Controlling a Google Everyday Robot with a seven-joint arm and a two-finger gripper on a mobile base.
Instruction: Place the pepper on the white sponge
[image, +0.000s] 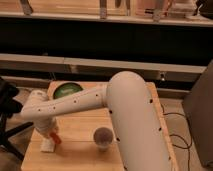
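Observation:
The pepper (54, 137) is a small red-orange piece at the front left of the wooden table (80, 130). It lies tilted right at the tip of my gripper (48, 132), which points down from the white arm. Just below it lies the white sponge (47, 146), a small off-white pad near the table's front left corner. The pepper's lower end is at the sponge's upper right edge; I cannot tell if it rests on the sponge. The arm hides the gripper's upper part.
A green bowl (68, 90) stands at the back left of the table. A grey cup (103, 138) stands at the front middle, right of the pepper. My large white arm (130, 115) covers the table's right half. A dark chair (7, 107) is to the left.

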